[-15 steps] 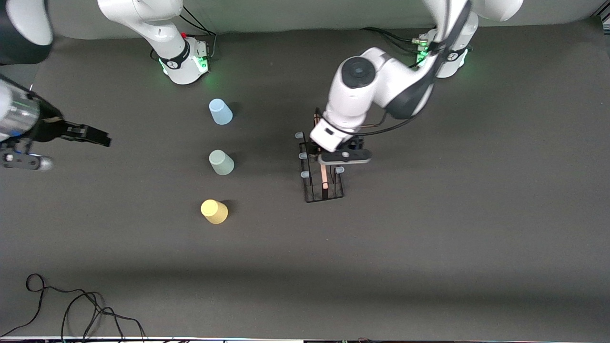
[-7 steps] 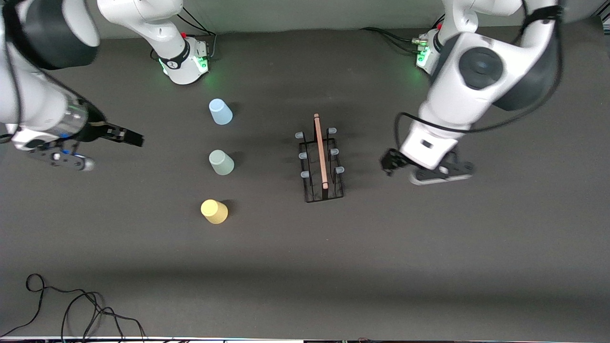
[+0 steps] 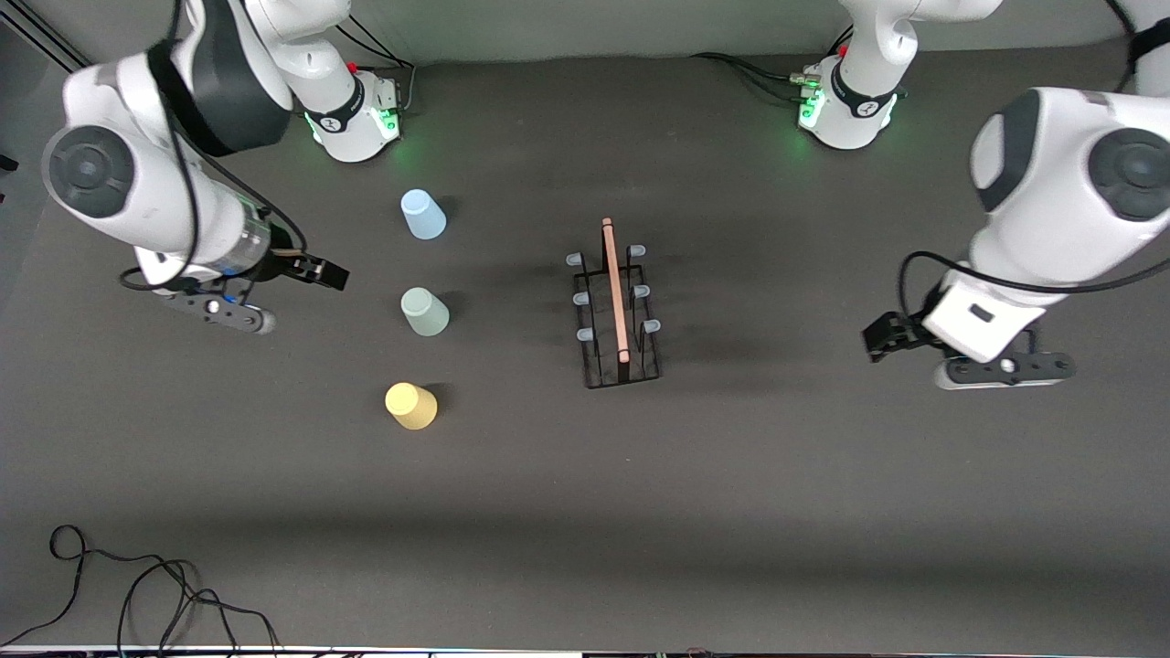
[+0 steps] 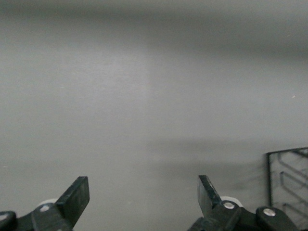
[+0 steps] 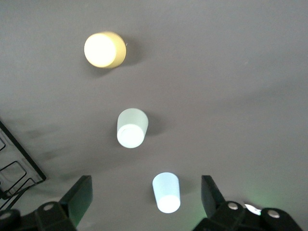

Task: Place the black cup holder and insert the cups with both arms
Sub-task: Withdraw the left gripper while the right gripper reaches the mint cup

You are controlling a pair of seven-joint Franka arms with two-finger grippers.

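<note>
The black cup holder [image 3: 616, 306] stands upright on the dark table [image 3: 731, 512], a little above the middle of the front view. Its light wooden rod handle [image 3: 614, 289] runs up and down the frame, with three pale-blue-tipped pegs [image 3: 582, 299] on each side. Nothing hangs on the pegs.

The three cups sit mouth-down in a column in the left-centre of the front view, toward the right arm's end of the table and well apart from the holder. The light blue cup [image 3: 422, 215] is highest in the frame, the pale green cup [image 3: 424, 312] is in the middle, and the yellow cup [image 3: 411, 406] is lowest, nearest the front camera.

The right gripper [image 3: 315, 271] hangs at the left of the front view, over bare table beside the cup column and about level with the gap between the blue and green cups. Its fingers [image 5: 77, 197] are spread wide and hold nothing; in the right wrist view all three cups lie out ahead of them, with a corner of the rack at the frame's edge.

The left gripper [image 3: 888, 335] is at the right of the front view, over bare table and well apart from the holder. Its fingers [image 4: 77, 198] are also spread wide and empty, and the left wrist view shows only table between them, with an edge of the wire rack in the lower right corner.

A loose black cable [image 3: 137, 594] lies in the lower left corner of the front view.
</note>
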